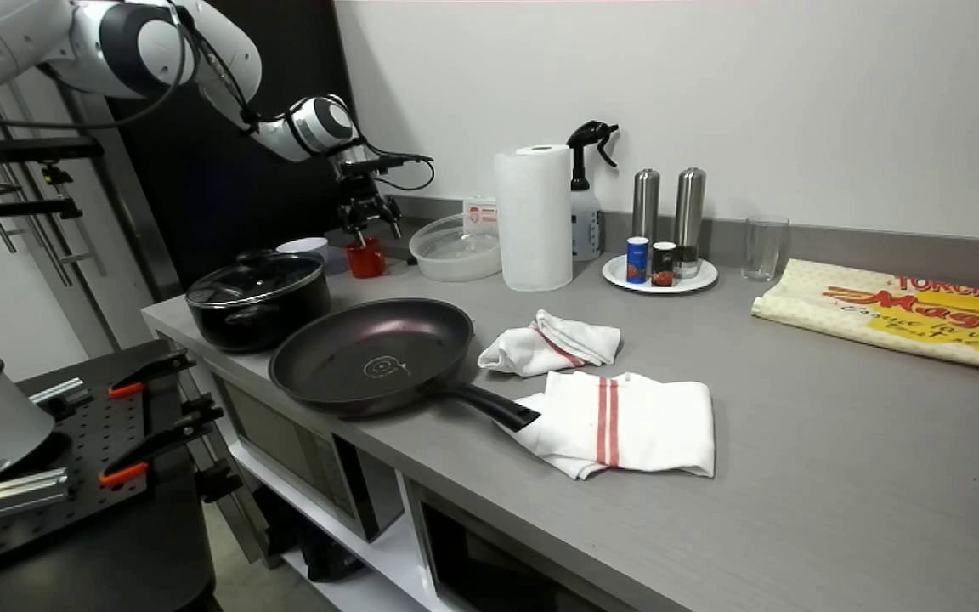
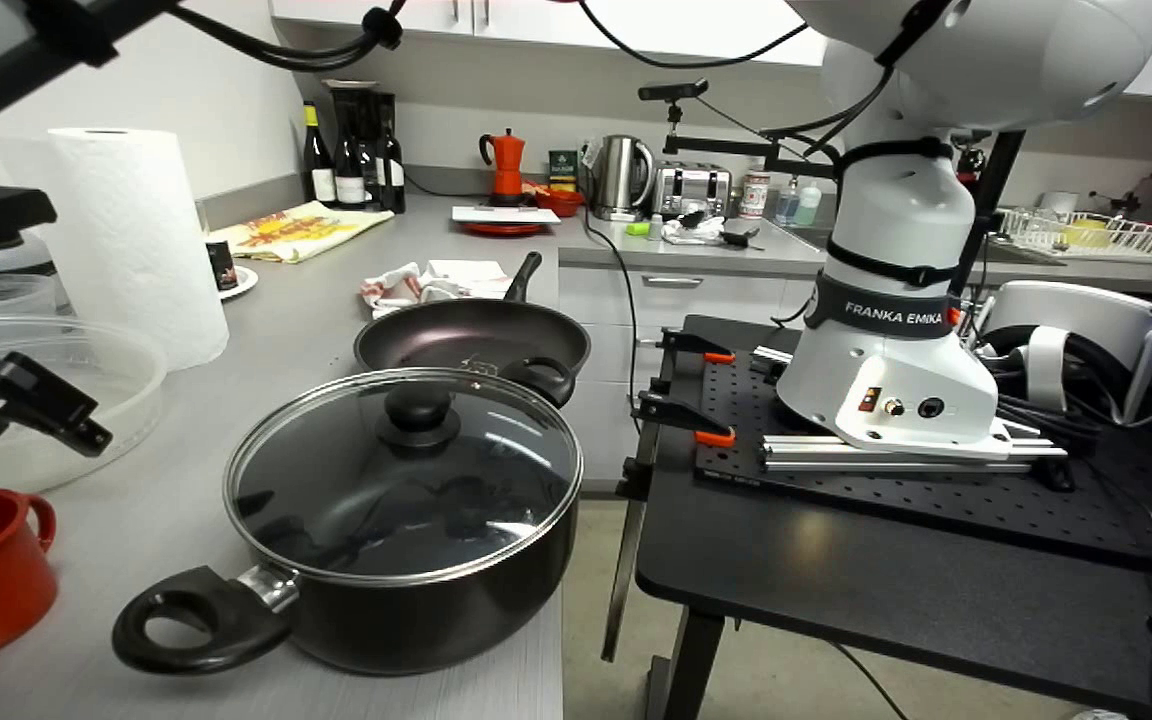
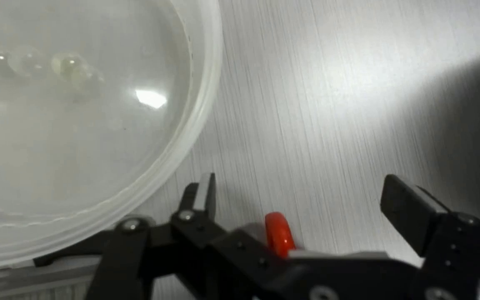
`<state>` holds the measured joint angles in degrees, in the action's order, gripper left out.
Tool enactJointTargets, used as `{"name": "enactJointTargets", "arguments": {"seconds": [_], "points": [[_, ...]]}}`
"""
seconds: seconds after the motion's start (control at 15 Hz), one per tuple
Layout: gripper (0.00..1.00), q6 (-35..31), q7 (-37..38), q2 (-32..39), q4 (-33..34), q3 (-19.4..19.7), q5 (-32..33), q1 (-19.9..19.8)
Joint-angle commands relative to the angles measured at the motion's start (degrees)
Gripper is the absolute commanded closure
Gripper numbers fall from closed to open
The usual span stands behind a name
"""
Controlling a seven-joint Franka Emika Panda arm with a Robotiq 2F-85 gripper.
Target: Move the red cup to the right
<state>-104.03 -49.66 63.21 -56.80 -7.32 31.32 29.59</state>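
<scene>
two fingers (image 3: 408, 210) stand wide apart with nothing in their hold, hanging just above the red cup (image 1: 365, 262). it stands upright near the corner of the surface (image 1: 795, 467) where the edge along the wall (image 1: 753, 110) meets the end by the dark panel (image 1: 294, 51); in the wrist view its handle (image 3: 279, 235) shows low between the fingers. just beside it, along the wall edge, sits a clear round container (image 1: 460, 270), then the paper towel roll (image 1: 534, 221), with a white plate (image 1: 615, 276) farther on. a lidded black pot (image 1: 260, 323) takes the front corner of that same end, and the frying pan (image 1: 375, 357) stands next to it at the front edge, followed by two white towels (image 1: 651, 425).
</scene>
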Motion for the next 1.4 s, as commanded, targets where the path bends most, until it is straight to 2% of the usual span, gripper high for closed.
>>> {"name": "enactJointTargets", "arguments": {"seconds": [0.0,0.13,0.2,0.93,1.33], "points": [[0.00,2.22,-4.45,1.50,3.91,-0.67,-2.92,-1.04],[0.00,1.71,-4.43,1.17,3.29,-0.76,-3.07,-1.57],[0.00,0.00,-2.75,0.00,0.81,-0.03,-2.11,-1.12],[0.00,-0.07,-2.78,0.00,0.59,-0.02,-2.10,-1.29],[0.00,-2.10,-8.00,-0.26,-0.41,-0.98,-2.29,-2.95]]}}
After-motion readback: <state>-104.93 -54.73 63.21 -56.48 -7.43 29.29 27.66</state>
